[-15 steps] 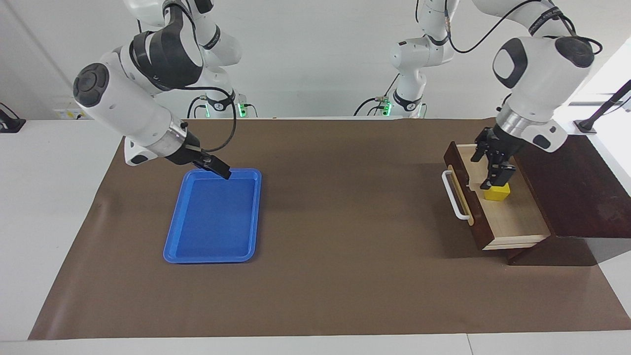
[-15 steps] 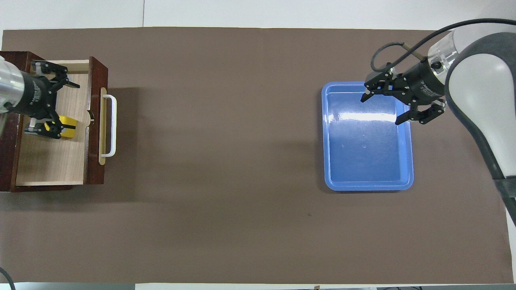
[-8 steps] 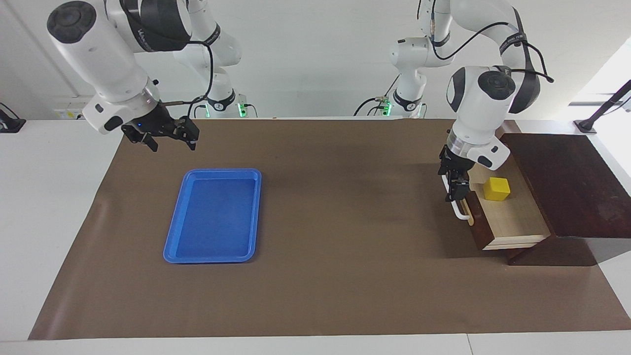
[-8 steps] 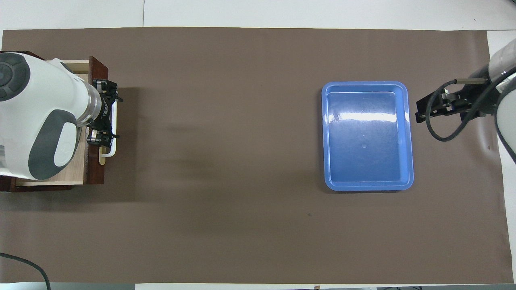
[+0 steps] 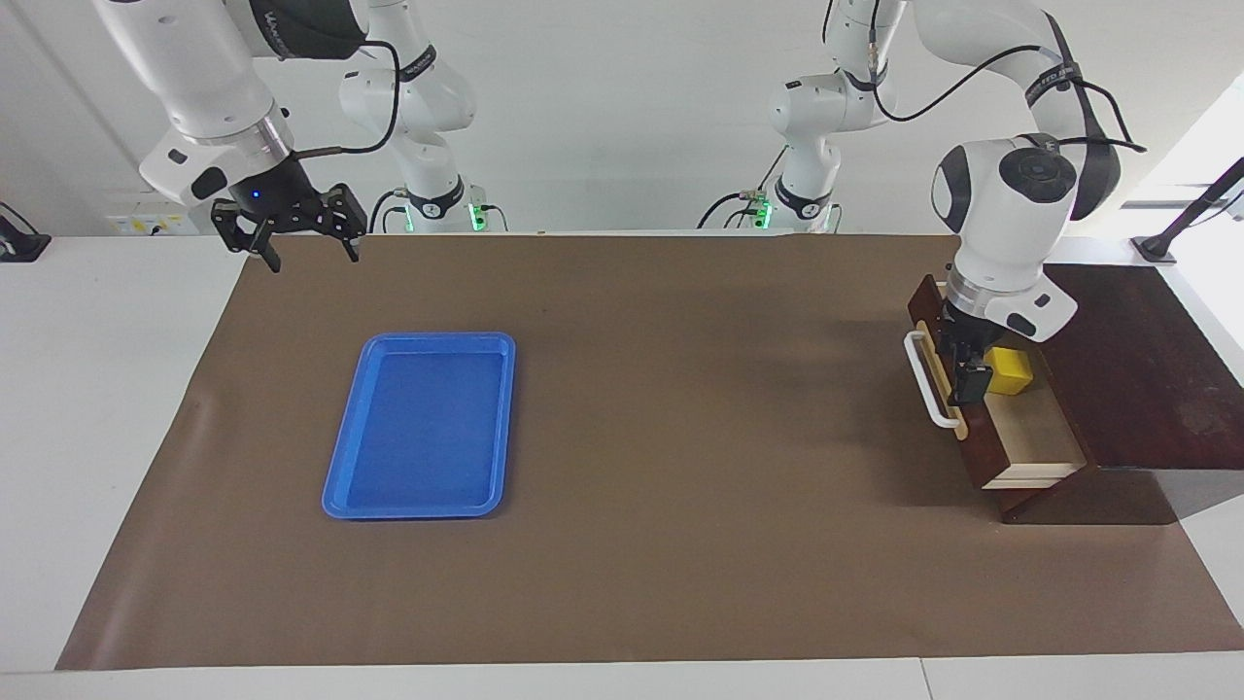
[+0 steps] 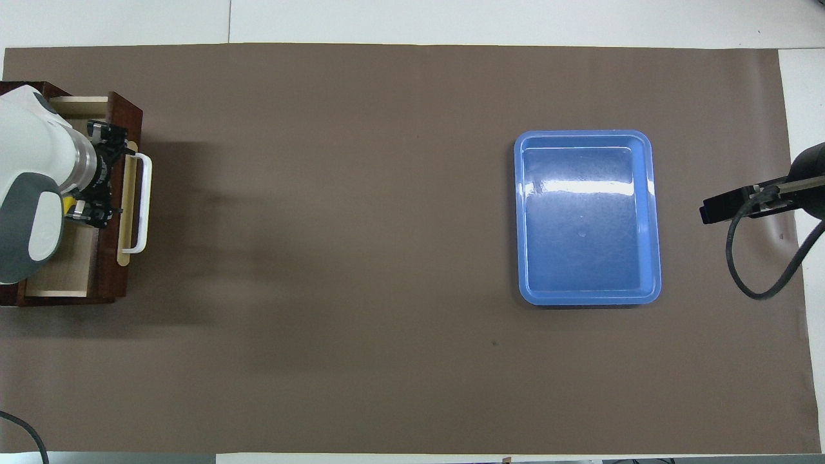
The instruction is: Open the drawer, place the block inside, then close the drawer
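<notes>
At the left arm's end of the table, the dark reddish-brown wooden box [image 5: 1127, 369] is sitting with its drawer [image 5: 1016, 428] of the same dark wood, pale light-wood inside, standing part-way out, front panel facing the table's middle. Flat blue plastic tray [image 5: 420, 424] is lying well apart toward the right arm's end, nothing in it.

Key relation: the white bar handle [image 5: 928, 381] on its tan strip is running near-to-far from the robots, so the closing push has to be going square to that axis, into the box. Left gripper [image 5: 965, 365] is sitting right at the top edge of the front panel, just on the inner side of the handle; whether it's touching the panel I can't tell. Left arm is by far the nearer one. Small bright yellow cube, the block [image 5: 1008, 371], is resting inside the drawer, just beside the left gripper on the box side, apart from the fingers.

Left fingers are standing released, gripping nothing. Right gripper [image 5: 289, 228] is hanging high over the mat's edge near its own base, waiting, fingers spread wide and empty.

Judgement: block is in, only the close is left; a push off the panel's middle could be jamming the drawer askew
</notes>
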You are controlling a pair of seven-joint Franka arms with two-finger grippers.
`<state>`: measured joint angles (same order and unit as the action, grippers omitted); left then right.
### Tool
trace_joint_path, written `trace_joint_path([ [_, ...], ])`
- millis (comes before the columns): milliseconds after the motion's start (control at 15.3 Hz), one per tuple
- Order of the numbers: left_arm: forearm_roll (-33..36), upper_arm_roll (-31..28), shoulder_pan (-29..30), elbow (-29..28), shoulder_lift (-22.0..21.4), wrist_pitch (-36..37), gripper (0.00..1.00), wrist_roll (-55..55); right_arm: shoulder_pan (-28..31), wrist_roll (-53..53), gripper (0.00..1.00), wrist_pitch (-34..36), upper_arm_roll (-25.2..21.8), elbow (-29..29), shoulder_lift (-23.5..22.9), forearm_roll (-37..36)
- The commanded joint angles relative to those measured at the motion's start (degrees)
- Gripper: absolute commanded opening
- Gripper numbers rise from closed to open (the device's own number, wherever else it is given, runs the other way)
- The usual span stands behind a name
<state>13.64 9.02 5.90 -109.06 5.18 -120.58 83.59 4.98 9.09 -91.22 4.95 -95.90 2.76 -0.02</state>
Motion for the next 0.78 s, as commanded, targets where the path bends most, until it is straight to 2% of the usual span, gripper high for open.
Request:
trace_joint_path([
  [0,2.4,0.1,3.8,0.9,0.4,-0.8,1.00,-5.7,1.5,0.7,1.00,-0.7,0.7,-3.1,1.9,-0.9],
  [131,2.4,0.1,7.0,0.6,0.3,-1.1,1.00,-9.7,1.6,-2.7,1.00,3.5,0.6,-1.7,1.5,-0.3],
  [327,2.4,0.2,8.4,0.3,0.3,-2.3,1.00,-11.2,1.7,-3.6,1.00,9.7,0.6,4.7,-0.9,-0.6],
  [457,2.4,0.2,8.5,0.6,0.3,-1.6,1.00,-11.0,2.5,-3.6,1.00,9.3,0.6,4.7,-0.9,-0.9],
  [718,1.7,1.1,3.6,3.3,-2.0,7.0,1.00,-11.3,2.5,-3.6,1.00,9.2,0.6,4.3,-0.7,-1.0],
])
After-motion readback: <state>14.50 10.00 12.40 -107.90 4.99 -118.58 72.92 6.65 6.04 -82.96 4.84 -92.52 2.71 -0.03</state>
